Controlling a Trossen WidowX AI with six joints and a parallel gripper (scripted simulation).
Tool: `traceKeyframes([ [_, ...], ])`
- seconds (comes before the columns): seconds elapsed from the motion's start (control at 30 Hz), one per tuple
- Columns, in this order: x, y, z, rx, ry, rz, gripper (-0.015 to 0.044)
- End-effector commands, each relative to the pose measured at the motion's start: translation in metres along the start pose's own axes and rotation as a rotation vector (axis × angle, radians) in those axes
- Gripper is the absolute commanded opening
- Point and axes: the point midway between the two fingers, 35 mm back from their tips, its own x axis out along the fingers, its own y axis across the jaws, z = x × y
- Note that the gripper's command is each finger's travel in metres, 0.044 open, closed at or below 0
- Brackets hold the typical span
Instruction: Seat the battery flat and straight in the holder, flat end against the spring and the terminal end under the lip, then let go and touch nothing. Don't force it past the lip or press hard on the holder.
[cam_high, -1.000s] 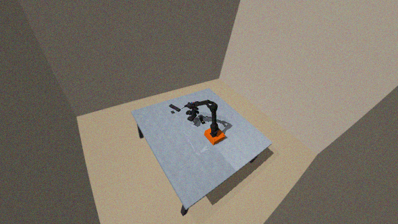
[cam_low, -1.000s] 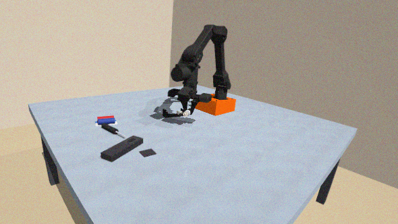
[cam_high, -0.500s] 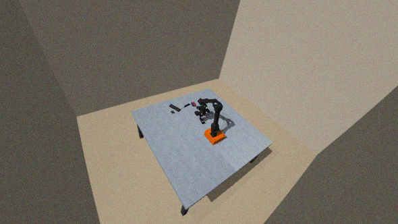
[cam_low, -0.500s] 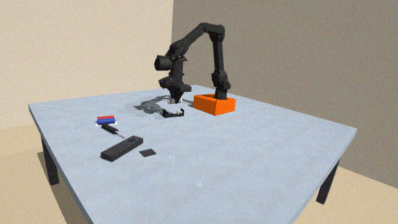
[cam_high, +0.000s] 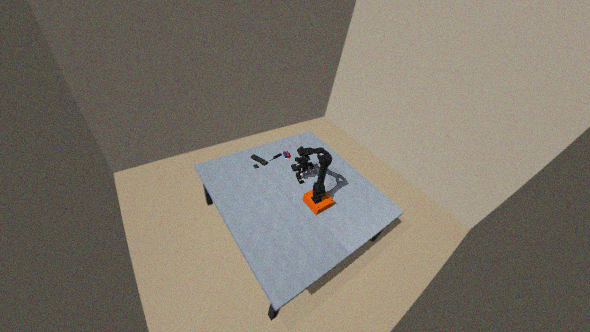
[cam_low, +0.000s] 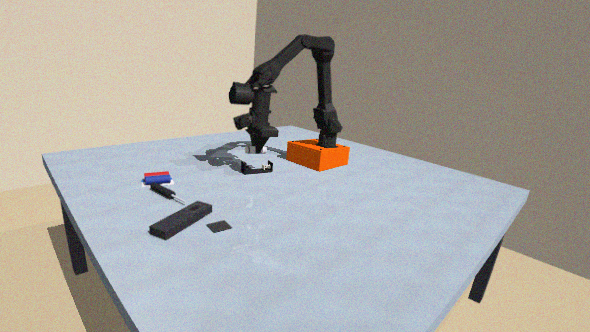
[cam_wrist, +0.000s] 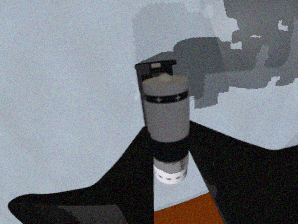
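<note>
Holder (cam_low: 257, 168) (batteryless), battery (cam_wrist: 166, 115) in claw (cam_wrist: 174, 163)

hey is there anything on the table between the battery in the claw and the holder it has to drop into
Nothing visible. The claw is shut on the battery, lifted off the table just behind the holder. The gap between them shows only bare surface and shadow. The screwdriver, the long black bar and the small black square lie well off to the side.

arm (cam_high: 320, 172) on orange base (cam_high: 318, 202) | grey table (cam_high: 280, 240) | dark items far edge
</note>
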Motion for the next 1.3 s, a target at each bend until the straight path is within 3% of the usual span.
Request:
traceKeyframes([
  [0.0, 0.008, -0.001, 0.001, 0.006, -0.046, -0.004, 0.0085],
  [0.4, 0.029, -0.001, 0.001, -0.002, -0.192, 0.003, 0.0085],
  [1.27, 0.042, -0.001, -0.003, -0.006, -0.333, 0.007, 0.0085],
])
